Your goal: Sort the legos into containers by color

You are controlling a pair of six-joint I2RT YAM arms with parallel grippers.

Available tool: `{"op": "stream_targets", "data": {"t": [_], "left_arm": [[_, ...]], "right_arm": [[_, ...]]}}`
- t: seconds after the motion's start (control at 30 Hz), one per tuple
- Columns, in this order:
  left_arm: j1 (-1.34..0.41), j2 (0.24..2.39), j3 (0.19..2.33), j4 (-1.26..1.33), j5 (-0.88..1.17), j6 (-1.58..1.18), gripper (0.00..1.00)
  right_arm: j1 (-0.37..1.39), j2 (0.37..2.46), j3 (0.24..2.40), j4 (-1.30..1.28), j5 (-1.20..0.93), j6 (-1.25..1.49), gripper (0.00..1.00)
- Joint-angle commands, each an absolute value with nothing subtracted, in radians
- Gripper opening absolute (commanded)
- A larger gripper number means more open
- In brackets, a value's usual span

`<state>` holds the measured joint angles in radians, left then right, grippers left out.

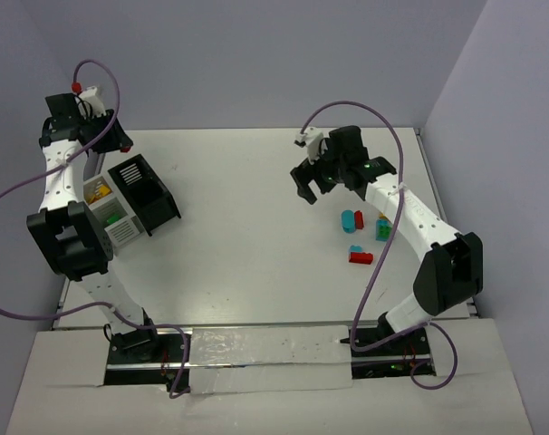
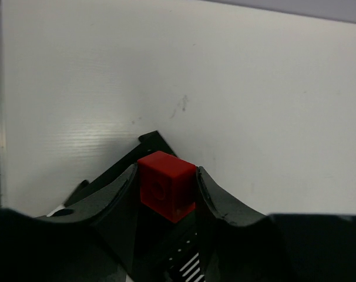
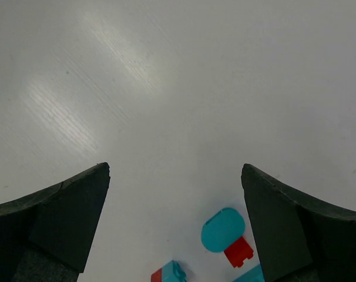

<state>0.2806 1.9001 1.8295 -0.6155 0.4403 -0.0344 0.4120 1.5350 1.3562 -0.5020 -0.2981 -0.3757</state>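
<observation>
My left gripper (image 1: 122,143) is shut on a small red lego (image 2: 166,185) and holds it over the far end of the containers. The containers are a black bin (image 1: 148,188) joined to white slatted bins (image 1: 122,234); the white ones hold yellow legos (image 1: 98,190) and a green lego (image 1: 111,219). My right gripper (image 1: 306,188) is open and empty above the table, left of the loose legos: a cyan one (image 1: 349,219), a red one (image 1: 359,218), a teal one (image 1: 382,227), a small cyan one (image 1: 355,249) and another red one (image 1: 361,257).
In the right wrist view the open gripper (image 3: 175,176) looks down on bare table, with a cyan lego (image 3: 223,230), a red lego (image 3: 239,251) and a red-and-teal lego (image 3: 169,273) at the bottom. Purple cables loop off both arms. Walls close in the table's far and side edges.
</observation>
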Motion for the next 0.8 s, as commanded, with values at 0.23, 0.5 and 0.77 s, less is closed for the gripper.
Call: {"op": "stream_targets", "data": {"t": [0.23,0.5,0.77], "left_arm": [[0.273,1.861,1.751,-0.671,0.353,0.094,0.02],[0.268,1.830,1.669,-0.647,0.326,0.096,0.33],[0.259,1.836,1.720,-0.644,0.311,0.094,0.56]], "right_arm": [[0.312,1.468,1.297,-0.630,-0.315,-0.418,1.00],[0.255,1.496,1.298,-0.650,-0.278,-0.361,1.00],[0.235,1.486,1.239,-0.632,-0.210,-0.316,1.00]]}}
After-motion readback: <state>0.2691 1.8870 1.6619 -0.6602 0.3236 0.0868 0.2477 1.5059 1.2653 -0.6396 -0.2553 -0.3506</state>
